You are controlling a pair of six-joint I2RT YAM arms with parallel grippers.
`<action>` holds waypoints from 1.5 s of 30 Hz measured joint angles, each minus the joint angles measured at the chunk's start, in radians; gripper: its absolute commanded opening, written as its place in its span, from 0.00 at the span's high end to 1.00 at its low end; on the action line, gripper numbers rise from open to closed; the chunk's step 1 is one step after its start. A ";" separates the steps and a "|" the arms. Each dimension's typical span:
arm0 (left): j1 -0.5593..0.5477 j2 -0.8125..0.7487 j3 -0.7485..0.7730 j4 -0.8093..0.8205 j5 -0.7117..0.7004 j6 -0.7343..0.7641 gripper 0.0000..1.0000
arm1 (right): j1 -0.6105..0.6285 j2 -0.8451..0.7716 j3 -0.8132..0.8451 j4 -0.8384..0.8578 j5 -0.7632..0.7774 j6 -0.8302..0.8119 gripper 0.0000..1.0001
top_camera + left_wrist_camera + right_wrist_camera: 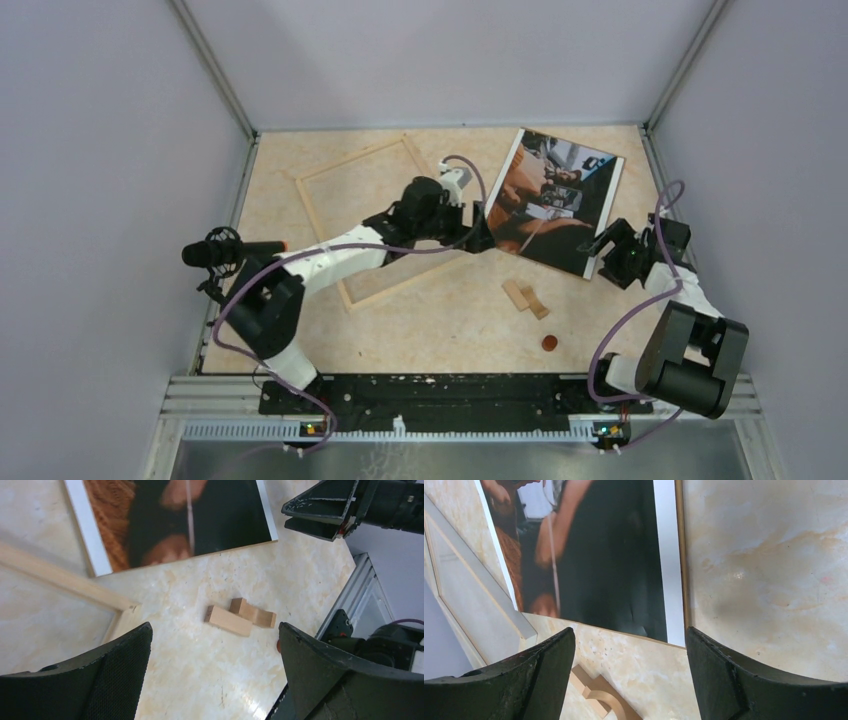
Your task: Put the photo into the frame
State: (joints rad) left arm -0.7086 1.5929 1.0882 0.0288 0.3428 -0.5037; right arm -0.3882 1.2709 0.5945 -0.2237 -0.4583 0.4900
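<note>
The photo (pixel 555 195) lies face up at the back right of the table, with a dark scene and a white border. The thin pale wooden frame (pixel 350 159) lies flat to its left, empty. My left gripper (pixel 482 236) is open and empty, over the frame's near right corner beside the photo's left edge. In the left wrist view (pixel 215 645) the photo (pixel 200 515) and a frame slat (pixel 65 580) lie ahead. My right gripper (pixel 602 246) is open and empty just off the photo's near right corner. In the right wrist view (pixel 629 645) the photo (pixel 599 555) lies just ahead.
Two small wooden blocks (pixel 525 298) lie together on the table in front of the photo, also in the left wrist view (pixel 240 617). A small red-brown disc (pixel 549 342) lies nearer the front. Grey walls close in both sides and the back.
</note>
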 measured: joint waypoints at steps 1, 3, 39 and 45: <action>-0.024 0.046 0.034 -0.002 -0.012 -0.002 0.01 | 0.000 0.000 -0.001 0.000 0.000 0.000 0.21; -0.052 0.124 0.105 -0.003 -0.028 -0.004 0.01 | -0.001 0.000 -0.007 0.002 -0.004 0.000 0.21; -0.090 0.560 0.374 0.076 -0.128 -0.082 0.01 | -0.002 0.043 -0.044 0.032 -0.047 -0.038 0.31; -0.090 0.560 0.374 0.076 -0.129 -0.082 0.01 | -0.003 0.031 -0.044 0.030 -0.066 -0.037 0.31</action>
State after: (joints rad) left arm -0.7982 2.1532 1.4620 0.1051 0.2142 -0.5854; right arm -0.3908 1.3018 0.5507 -0.1940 -0.5247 0.4526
